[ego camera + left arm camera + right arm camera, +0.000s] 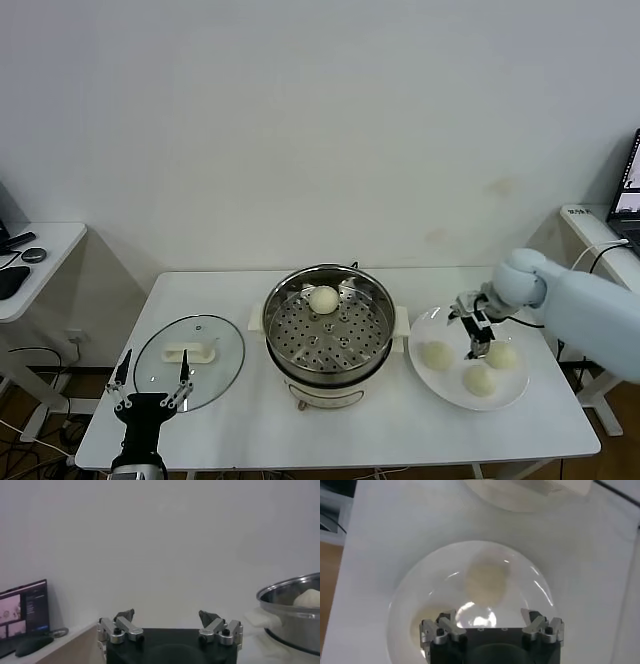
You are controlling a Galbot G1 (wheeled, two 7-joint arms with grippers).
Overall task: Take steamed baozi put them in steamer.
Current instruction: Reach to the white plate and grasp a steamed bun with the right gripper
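One steamed baozi (pixel 323 299), a smooth, round, cream-white dough bun, sits on the perforated steel tray inside the steamer (pixel 329 375), toward the far side of the tray. The steamer is a large round pot with a shiny steel wall, a cream-white base and cream side handles; it stands at the middle of the white table (pixel 250 435). In the left wrist view, the steamer's polished rim (pixel 290 587) shows with the bun (pixel 307 598) rising just above it.

Three more baozi rest on a flat, glossy white plate (pixel 427 325) just to the right of the steamer: one near the pot (pixel 436 354), one at the front (pixel 479 380), one toward the right (pixel 503 355). They lie close together (whether they touch cannot be determined).

The right gripper (pixel 478 338) hangs above the plate, pointing down between the buns, its fingers spread wide and holding nothing. The right wrist view shows the plate's curved rim (pixel 407 587) and a pale bun (pixel 486 581) ahead of the metal fingers (pixel 440 627).

The left gripper (pixel 150 385) is parked at the near left edge of the table, its fingers (pixel 120 625) likewise spread and empty. Just beyond it lies a round glass lid (pixel 190 360) with a white handle, flat on the table to the left of the steamer.
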